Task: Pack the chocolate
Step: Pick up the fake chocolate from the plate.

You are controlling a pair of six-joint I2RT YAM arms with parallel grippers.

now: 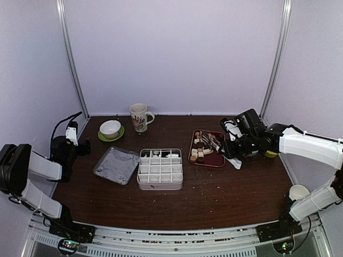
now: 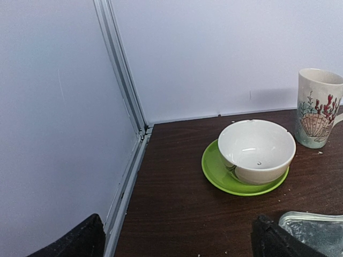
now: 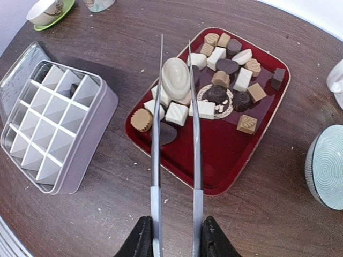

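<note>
Now | right gripper (image 3: 177, 238) clamps tongs (image 3: 155, 160) (white chocolate (image 3: 176, 77) between tips) | left gripper (image 2: 177, 238) wide, empty

Desk (image 3: 96, 214) of dull, dark wood grain; glossy red tray (image 3: 225, 155); smooth, satiny chocolate (image 3: 176, 80); steely tongs (image 3: 156, 160); matt metal tin (image 3: 94, 139); glazed bowl (image 2: 257, 155).

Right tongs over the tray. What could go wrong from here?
1. The white oval chocolate lies between the thin tongs in the right gripper; rounded, it may slip out.
2. Pieces crowd it on the red tray, so blades may knock neighbours.
3. The divided box has narrow cells; it may catch a divider.
</note>
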